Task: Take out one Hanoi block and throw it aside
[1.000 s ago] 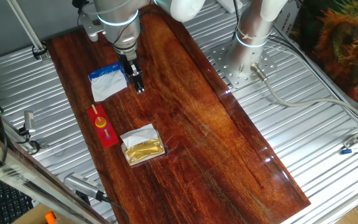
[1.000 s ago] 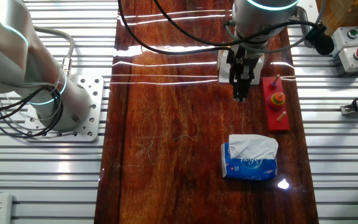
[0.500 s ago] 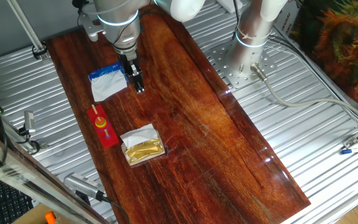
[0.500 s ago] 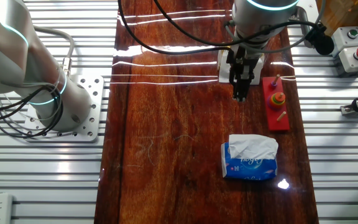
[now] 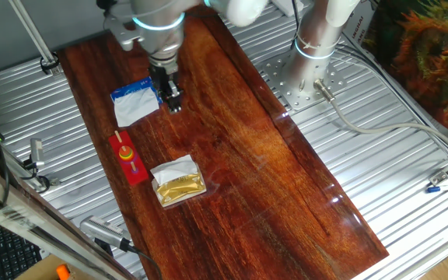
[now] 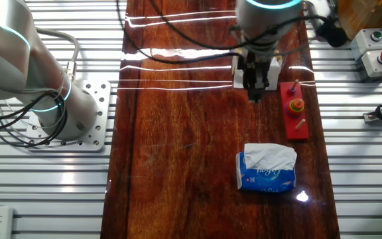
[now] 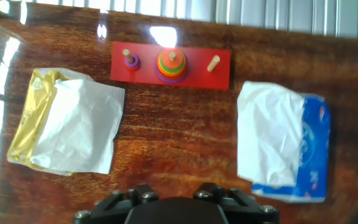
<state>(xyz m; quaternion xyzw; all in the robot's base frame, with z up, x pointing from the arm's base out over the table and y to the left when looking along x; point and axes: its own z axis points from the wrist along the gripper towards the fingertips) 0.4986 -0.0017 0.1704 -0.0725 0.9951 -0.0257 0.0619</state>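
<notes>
The long red base (image 7: 171, 65) with three pegs lies on the wooden table. Its middle peg carries a stack of coloured discs, topped by the tiny orange-red Hanoi block (image 7: 172, 58). A small purple disc (image 7: 130, 61) sits on the left peg, and the right peg is bare. The base also shows in one fixed view (image 5: 129, 158) and in the other fixed view (image 6: 295, 109). My gripper (image 5: 174, 103) hangs above the table, between the base and the table's middle, apart from the base. Its fingers are partly open and hold nothing. It also shows in the other fixed view (image 6: 254, 93).
A blue tissue pack (image 7: 284, 149) lies right of the base in the hand view, and a gold-and-white pack (image 7: 64, 121) lies left of it. My own arm's base (image 6: 65, 106) stands on the metal bench beside the table.
The arm has shifted a little: the gripper has turned slightly but stays in about the same place and at about the same height. Nothing on the table has moved.
</notes>
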